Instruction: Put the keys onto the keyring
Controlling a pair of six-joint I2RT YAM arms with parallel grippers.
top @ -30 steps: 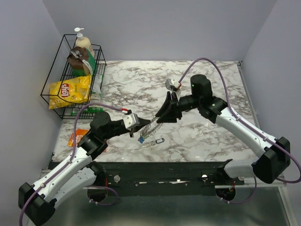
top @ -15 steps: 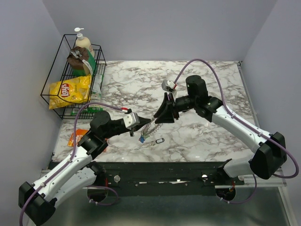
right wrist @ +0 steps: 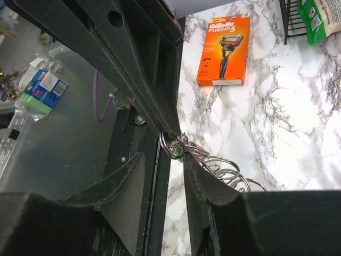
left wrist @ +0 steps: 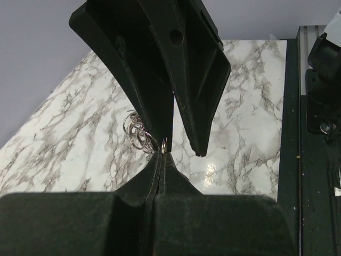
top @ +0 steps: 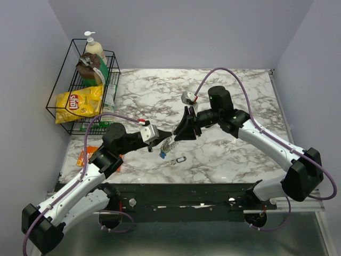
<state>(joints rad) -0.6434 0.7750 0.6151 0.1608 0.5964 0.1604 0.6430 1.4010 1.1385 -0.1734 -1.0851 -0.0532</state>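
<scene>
**Keyring pinched in the left tool, right tool closing in for the threading**

The keyring [top: 168,144], a tangle of thin silvery loops, is hanging well above the bench [top: 240,90], near the middle of its front edge. The left tool [top: 160,140] is clamping it, jaws fully closed on one loop. A blue-headed key [top: 161,155] is showing right below the bunch; whether it is dangling from the ring or lying on the surface cannot be told. A loose key [top: 180,159] is lying just beside it, nearer the front edge.

The right tool [top: 179,134] is facing the left one tip to tip, jaws standing part-way apart and gripping nothing that can be made out. Its wrist view is showing the loops right at the mouth of that gap.

By the look of it, the step in hand is steadying the ring so that a key can be fed on. The next move is likely calling for the right tool to catch a single loop or a key without dragging the whole bunch out of the left tool's thin grip.

The bench is marble-patterned. A Gillette Fusion5 razor box [right wrist: 224,50] is lying near its front-left corner, and a wire basket [top: 64,101] at the back-left corner is holding a bag of Lay's crisps [top: 80,102] and a pump bottle [top: 94,48]. Plain grey walls [top: 176,32] are closing in the space.
</scene>
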